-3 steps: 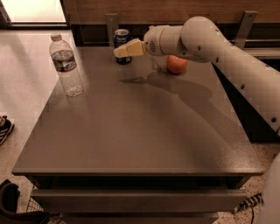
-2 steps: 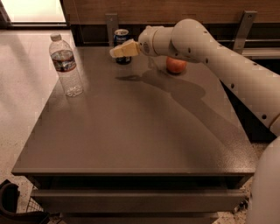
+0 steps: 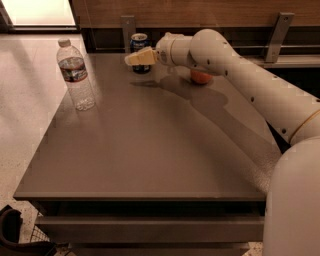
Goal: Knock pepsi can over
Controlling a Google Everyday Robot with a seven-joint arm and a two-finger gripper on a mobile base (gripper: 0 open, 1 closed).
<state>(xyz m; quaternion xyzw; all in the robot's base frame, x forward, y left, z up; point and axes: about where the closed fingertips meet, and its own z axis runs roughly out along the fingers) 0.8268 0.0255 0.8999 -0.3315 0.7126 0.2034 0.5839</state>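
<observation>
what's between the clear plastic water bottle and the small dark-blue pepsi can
In the camera view, mostly bare grey tabletop; only the cream-coloured gripper hangs there, just in front of the small dark-blue pepsi can.

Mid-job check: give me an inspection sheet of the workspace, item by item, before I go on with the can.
Surface: grey table, flat, with its far edge by a wooden wall panel.
Job's things: pepsi can stands upright near the far edge, not yet knocked over.
Clutter: water bottle upright near the left edge; apple partly hidden behind the arm.
Grippers: gripper held level in front of the can, overlapping its middle in this view; contact cannot be told.
Cables: nothing seen.
Surroundings: light tiled floor on the left; metal bracket on the wall; dark object on the floor at lower left.
</observation>
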